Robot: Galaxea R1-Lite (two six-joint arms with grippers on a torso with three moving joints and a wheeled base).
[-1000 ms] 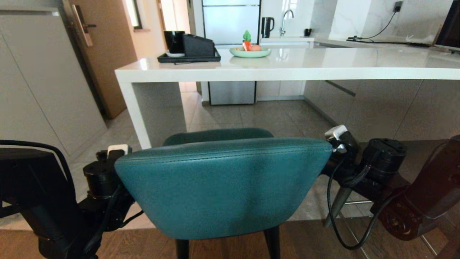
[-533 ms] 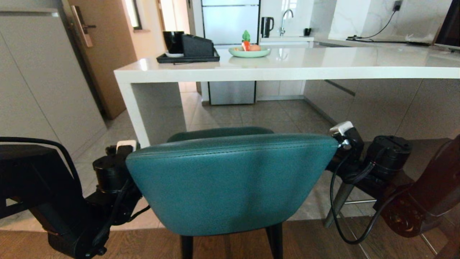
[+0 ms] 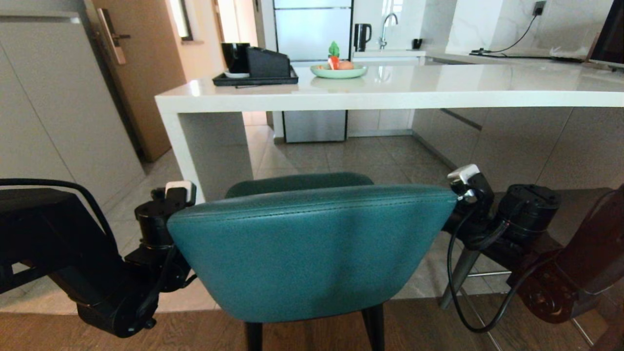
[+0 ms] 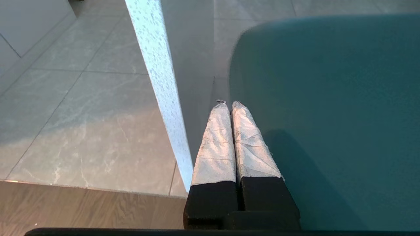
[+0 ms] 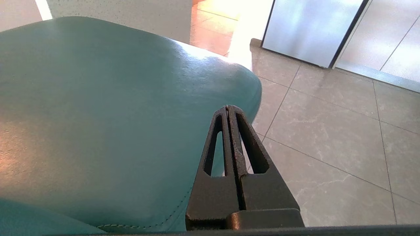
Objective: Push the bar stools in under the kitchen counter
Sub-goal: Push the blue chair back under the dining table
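The teal leather stool with rounded low back stands short of the glossy white stone counter. Left gripper and right gripper, fingers together, flank its backrest. Slick padding, likely top-heavy; push low on the backrest.

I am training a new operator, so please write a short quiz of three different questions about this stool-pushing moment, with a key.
1. True or false: the teal stool is already fully under the kitchen counter.
2. Multiple choice: where are the two grippers? A) both on the countertop B) one at each side of the stool C) both parked behind the robot
3. Fill in: the jaws of the left gripper and the right gripper are both ____.

Key: 1. False; its backrest stands clear in front of the counter edge. 2. B. 3. shut, holding nothing.
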